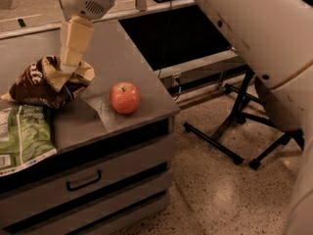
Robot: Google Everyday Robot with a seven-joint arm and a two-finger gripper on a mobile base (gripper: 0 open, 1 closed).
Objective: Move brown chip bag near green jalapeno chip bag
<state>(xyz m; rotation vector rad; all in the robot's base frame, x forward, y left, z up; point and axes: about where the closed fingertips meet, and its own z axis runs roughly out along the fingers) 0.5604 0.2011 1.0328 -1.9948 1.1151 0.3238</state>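
The brown chip bag [46, 84] lies wrinkled on the grey cabinet top [122, 58] at the left, its tan end turned up. The green jalapeno chip bag [22, 136] lies flat just in front of it at the left edge, and the two almost touch. My gripper [68, 65] points down from above, with its tip at the top of the brown bag. The red apple [125, 97] sits to the right of the brown bag, near the cabinet's front edge.
The cabinet has drawers with a dark handle [83, 180] below. A black folding stand [244, 126] is on the speckled floor to the right. My large white arm [259, 28] fills the upper right.
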